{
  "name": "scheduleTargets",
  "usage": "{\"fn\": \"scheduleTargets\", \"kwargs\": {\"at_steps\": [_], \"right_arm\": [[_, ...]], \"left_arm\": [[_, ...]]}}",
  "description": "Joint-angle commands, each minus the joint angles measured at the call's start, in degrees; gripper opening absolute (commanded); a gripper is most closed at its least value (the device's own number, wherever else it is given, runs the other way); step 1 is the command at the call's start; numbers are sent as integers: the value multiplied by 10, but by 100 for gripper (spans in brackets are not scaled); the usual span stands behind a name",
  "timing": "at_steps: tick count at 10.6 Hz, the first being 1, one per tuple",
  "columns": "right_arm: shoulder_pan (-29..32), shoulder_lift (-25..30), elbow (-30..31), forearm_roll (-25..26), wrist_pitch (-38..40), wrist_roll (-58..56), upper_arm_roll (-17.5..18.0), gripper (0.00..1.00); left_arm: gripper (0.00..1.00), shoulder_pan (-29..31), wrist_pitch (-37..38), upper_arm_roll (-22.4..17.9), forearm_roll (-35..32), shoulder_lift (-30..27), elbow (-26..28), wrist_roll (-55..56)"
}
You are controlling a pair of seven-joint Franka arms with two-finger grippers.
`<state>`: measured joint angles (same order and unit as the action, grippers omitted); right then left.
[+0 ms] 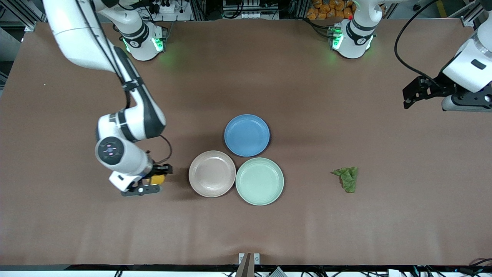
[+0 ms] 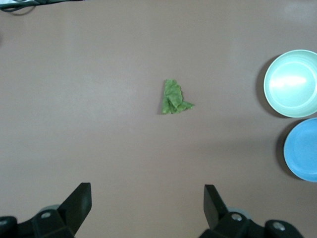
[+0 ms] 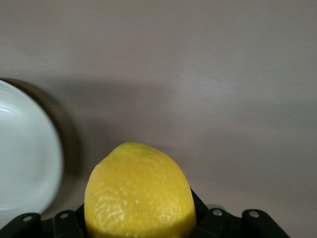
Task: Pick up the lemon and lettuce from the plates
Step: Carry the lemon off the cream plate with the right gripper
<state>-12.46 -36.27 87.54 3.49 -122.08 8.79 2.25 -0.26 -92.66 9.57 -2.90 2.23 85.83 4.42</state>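
Observation:
My right gripper (image 1: 157,179) is shut on the yellow lemon (image 1: 157,179), low over the bare table beside the beige-pink plate (image 1: 211,173), toward the right arm's end. In the right wrist view the lemon (image 3: 139,193) fills the jaws, with the plate's rim (image 3: 29,163) beside it. The green lettuce (image 1: 347,178) lies on the bare table toward the left arm's end, apart from the mint green plate (image 1: 259,181). Both plates are empty. My left gripper (image 1: 413,94) is open and empty, high over the table at the left arm's end; its wrist view shows the lettuce (image 2: 173,98) below.
An empty blue plate (image 1: 246,135) is close to the two other plates, farther from the front camera. It also shows in the left wrist view (image 2: 303,149) beside the mint plate (image 2: 292,83). The table's front edge (image 1: 246,264) runs along the bottom.

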Motion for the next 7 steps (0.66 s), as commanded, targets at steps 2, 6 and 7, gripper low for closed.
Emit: {"fn": "scheduleTargets", "kwargs": {"at_steps": [2, 6, 7], "right_arm": [[75, 56, 82, -1, -1, -88, -1, 43], [114, 75, 122, -1, -10, -141, -18, 43], [122, 85, 138, -1, -16, -146, -18, 43]], "left_arm": [[100, 4, -48, -2, 12, -32, 66, -5], [100, 4, -54, -3, 13, -27, 65, -6], [100, 4, -61, -3, 13, -26, 65, -6]]}}
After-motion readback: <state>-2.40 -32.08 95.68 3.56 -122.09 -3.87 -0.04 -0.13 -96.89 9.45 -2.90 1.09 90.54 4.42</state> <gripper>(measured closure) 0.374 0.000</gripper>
